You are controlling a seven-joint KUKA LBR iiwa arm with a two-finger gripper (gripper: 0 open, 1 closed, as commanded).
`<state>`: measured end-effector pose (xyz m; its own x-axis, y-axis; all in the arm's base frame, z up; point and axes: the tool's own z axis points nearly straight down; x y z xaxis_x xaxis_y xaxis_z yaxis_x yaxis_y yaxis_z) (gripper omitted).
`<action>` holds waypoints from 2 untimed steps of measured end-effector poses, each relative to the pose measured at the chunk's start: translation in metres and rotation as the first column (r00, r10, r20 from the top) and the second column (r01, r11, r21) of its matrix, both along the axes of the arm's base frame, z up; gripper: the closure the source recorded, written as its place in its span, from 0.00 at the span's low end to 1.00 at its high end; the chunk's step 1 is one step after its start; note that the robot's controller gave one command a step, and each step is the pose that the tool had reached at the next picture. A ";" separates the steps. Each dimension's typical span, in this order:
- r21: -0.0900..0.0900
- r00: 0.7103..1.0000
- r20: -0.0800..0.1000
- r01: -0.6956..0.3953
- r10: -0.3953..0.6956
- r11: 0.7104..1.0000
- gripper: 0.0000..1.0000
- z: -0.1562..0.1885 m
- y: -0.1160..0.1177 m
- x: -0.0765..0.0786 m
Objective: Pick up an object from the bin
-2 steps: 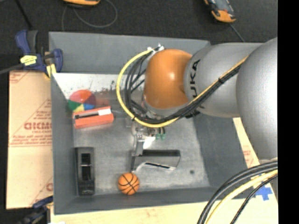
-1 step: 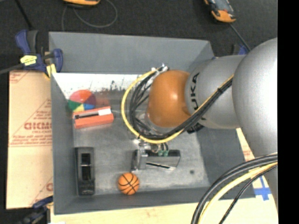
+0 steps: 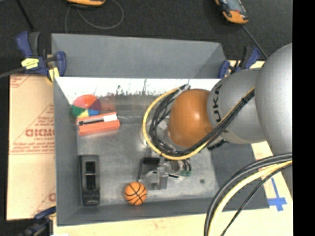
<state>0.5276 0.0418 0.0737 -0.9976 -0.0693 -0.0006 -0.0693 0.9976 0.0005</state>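
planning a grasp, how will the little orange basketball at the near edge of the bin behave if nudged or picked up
The basketball is round and lies free on the flat bin floor, so a nudge would probably roll it. Its curved sides could slip from the end effector.

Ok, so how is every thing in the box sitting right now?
gripper: down low in the bin, just beside the small basketball.
small basketball: resting on the floor near the front wall.
orange block: lying flat, against the colourful toy.
colourful toy: in the back left corner.
black box: lying flat along the left wall.
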 end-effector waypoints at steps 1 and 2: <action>0.002 0.994 -0.003 0.114 -0.114 0.994 1.00 -0.004 -0.007 0.039; 0.002 0.993 -0.003 0.114 -0.114 0.993 1.00 -0.004 -0.007 0.039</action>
